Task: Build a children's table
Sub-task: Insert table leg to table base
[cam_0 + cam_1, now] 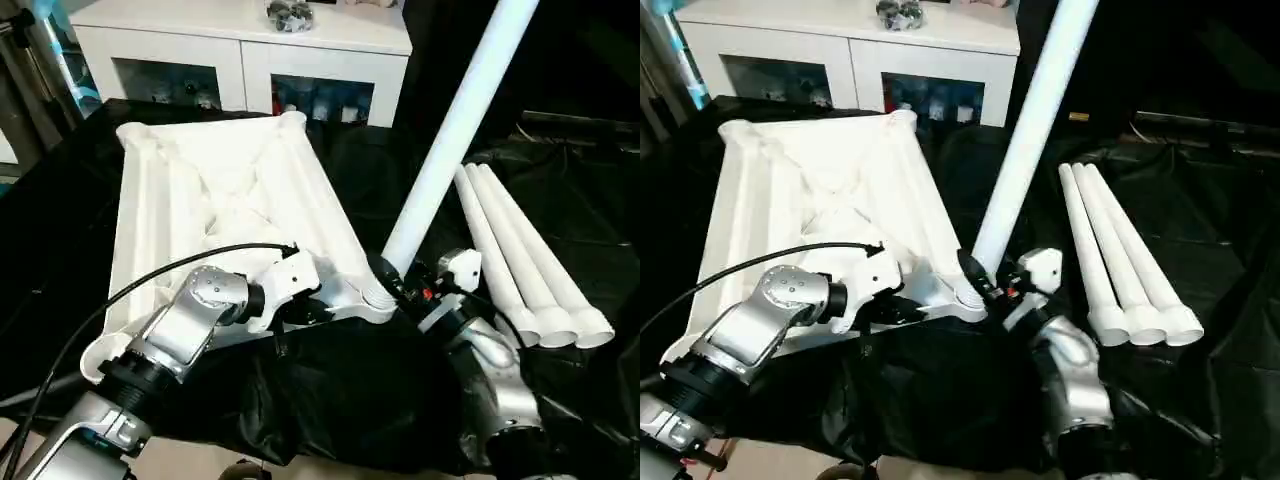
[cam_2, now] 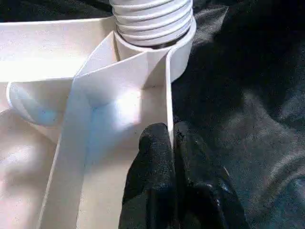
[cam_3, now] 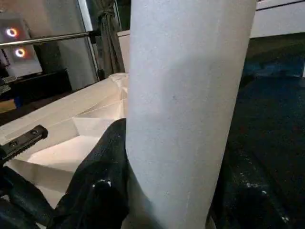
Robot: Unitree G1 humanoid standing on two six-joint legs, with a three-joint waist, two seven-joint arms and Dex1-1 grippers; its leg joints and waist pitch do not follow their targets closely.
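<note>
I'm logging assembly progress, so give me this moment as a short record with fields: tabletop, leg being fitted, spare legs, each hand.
tabletop: white tabletop lies underside up on black cloth, ribs showing
leg being fitted: one leg stands tilted, its ridged end in the near right corner socket
spare legs: three spare legs lie side by side on the cloth to the right
left hand: left hand pinches the tabletop's rim beside that socket
right hand: right hand grips the leg near its lower end
background: white cabinet
</note>
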